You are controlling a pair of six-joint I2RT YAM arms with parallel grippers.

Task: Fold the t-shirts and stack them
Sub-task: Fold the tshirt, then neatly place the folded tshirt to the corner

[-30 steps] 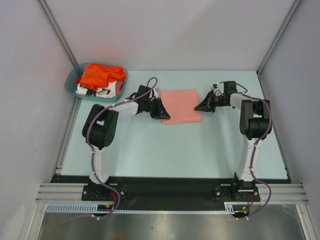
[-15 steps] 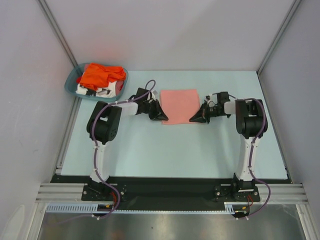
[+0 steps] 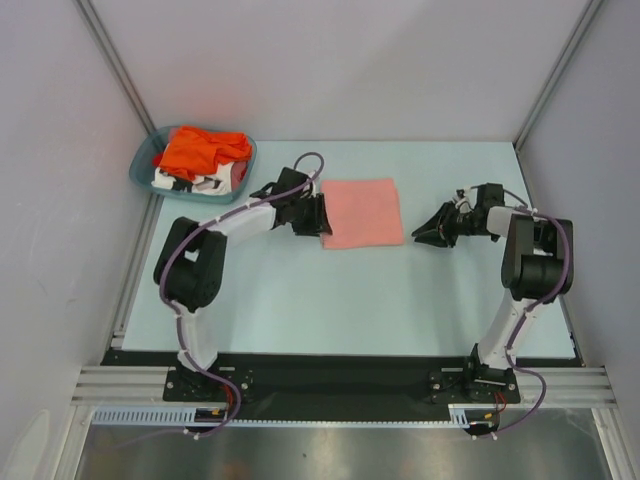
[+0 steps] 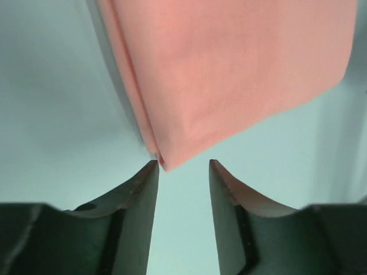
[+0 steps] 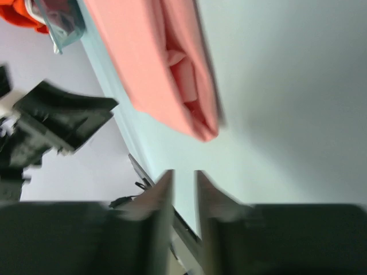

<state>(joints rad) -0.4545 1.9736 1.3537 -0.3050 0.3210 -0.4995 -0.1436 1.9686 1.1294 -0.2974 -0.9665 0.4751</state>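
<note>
1. Pale blue-green table [image 3: 300, 300], with grey walls closing it in on three sides, is carrying every item listed below.
2. Pink t-shirt [image 3: 362, 212] is lying folded into a flat rectangle, mid-table toward the far side, between the two grippers.
3. Teal basket [image 3: 138, 170] is sitting at the far left corner. It is holding the orange t-shirt [image 3: 200, 148] on top and the white printed t-shirt [image 3: 195, 184] beneath, both unfolded.
4. Left gripper [image 3: 322, 218] is holding nothing, its jaws standing apart. The pink shirt's near left corner is reaching just to the fingertips [image 4: 143, 189].
5. Right gripper [image 3: 422, 236] is hovering just right of the shirt's near right corner, not touching it. Its jaws are standing narrowly parted and empty, though its wrist view is blurred.
6. Step in hand, as judged, is letting go of the finished fold. Doing it well is calling for getting the left fingers clear of the corner, then rising before moving sideways, so the layered edge is not dragged open.
7. Both arms are stretching low over the table, with the left gripper pointing right and the right gripper pointing left, each toward the shirt.
</note>
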